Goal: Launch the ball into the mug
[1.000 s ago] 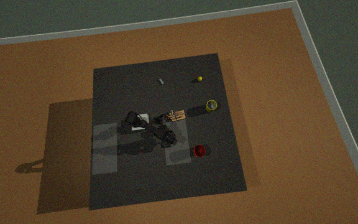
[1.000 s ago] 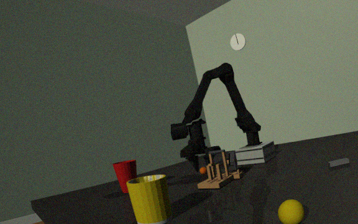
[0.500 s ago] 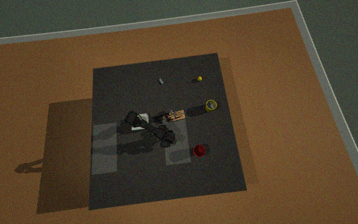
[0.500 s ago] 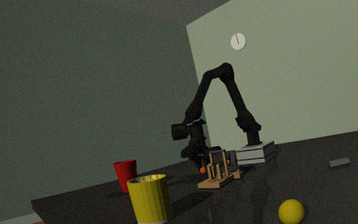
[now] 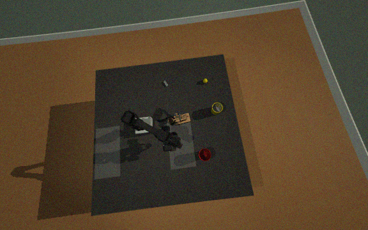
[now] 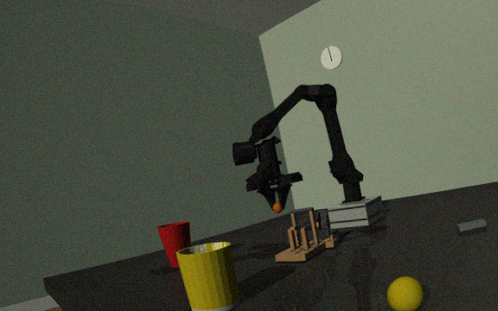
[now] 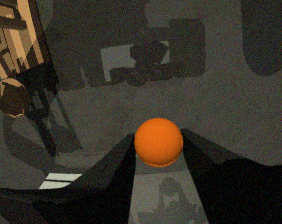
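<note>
Though top view hides it, pincer (image 7: 158, 163) clamps orange ball (image 7: 158, 141).

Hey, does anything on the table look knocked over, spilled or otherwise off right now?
Nothing stands out. The yellow mug and red mug stand upright, the catapult sits flat, and the gripper holds the orange ball above the mat.

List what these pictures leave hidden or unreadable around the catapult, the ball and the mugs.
- Catapult, top view: too small and dim to make out its cup or arm.
- Catapult, wrist view: cut off by the left edge.
- Orange ball, top view: hidden under the gripper, which is shut on it.
- Yellow mug, exterior view: base cut off by the bottom edge; inside hidden by its wall.
- Red mug, exterior view: partly behind the yellow mug.
</note>
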Controlling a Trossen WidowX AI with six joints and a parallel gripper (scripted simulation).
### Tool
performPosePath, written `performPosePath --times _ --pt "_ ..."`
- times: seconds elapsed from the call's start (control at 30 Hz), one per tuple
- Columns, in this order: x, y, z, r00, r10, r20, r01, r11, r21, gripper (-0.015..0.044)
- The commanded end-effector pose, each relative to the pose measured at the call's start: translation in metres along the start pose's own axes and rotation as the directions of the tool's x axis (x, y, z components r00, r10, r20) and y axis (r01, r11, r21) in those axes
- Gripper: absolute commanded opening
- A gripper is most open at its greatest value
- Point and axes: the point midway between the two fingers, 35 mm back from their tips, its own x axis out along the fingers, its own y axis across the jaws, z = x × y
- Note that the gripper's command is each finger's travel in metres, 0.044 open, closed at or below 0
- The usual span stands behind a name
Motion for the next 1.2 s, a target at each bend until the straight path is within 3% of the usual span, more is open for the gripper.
performPosePath --times 0.0,0.23,1.17 --pt "-0.029 0.003 -0.003 1.000 -0.003 0.008 0.003 1.000 -0.002 0.0000" --pt "-0.033 0.010 -0.001 1.000 0.004 -0.003 -0.004 1.000 -0.006 0.0000" --pt "-0.005 0.127 0.039 0.969 0.021 -0.248 -0.041 0.996 -0.076 0.0000"
